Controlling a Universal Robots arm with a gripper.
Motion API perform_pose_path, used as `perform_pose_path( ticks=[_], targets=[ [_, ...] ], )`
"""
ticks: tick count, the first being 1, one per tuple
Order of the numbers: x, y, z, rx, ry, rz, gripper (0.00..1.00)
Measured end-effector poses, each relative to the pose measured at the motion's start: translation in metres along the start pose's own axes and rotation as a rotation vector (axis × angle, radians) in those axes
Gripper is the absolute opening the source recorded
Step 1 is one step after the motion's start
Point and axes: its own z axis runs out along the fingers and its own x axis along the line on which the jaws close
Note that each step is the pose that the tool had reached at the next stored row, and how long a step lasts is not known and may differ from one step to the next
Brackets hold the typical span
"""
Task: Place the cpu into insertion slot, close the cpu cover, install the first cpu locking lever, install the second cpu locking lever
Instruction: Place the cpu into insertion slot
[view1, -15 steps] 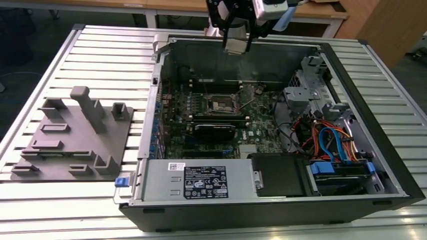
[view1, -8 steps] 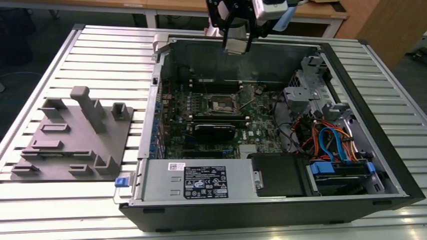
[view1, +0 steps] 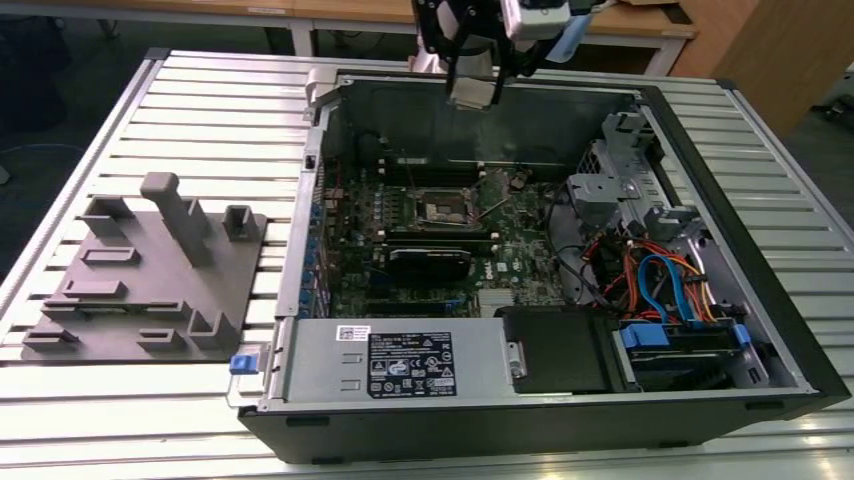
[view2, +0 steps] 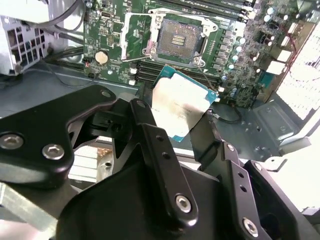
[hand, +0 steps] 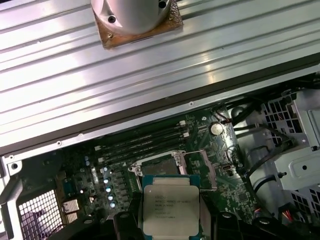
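Noted gripper (view1: 475, 88) high over open case (view1: 534, 420). Found fingers (view2: 142, 112) clamped on two opposite edges of cpu (view2: 180, 107), its metal top plain in first wrist view (hand: 171, 207). In exterior view, placed slot (view1: 443, 207) at 6 o'clock from gripper, well apart. Saw slot bare in second wrist view, cover (view2: 125, 37) swung open just beside it.

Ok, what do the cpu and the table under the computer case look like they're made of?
The lid of the cpu looks like dull silver-grey metal, matte with pale smears; its rim is teal-green circuit board. I'd guess the table is aluminium: silvery ribbed slats with a soft sheen.
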Motion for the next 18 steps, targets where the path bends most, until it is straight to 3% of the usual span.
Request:
perform_pose_path(
  ticks=[7,18],
  targets=[
    [0.0000,-0.0001,0.0004,-0.0022,-0.0095,0.106,0.54],
    [0.0002,-0.0001,0.0003,-0.0022,-0.0102,0.114,0.54]
  ],
)
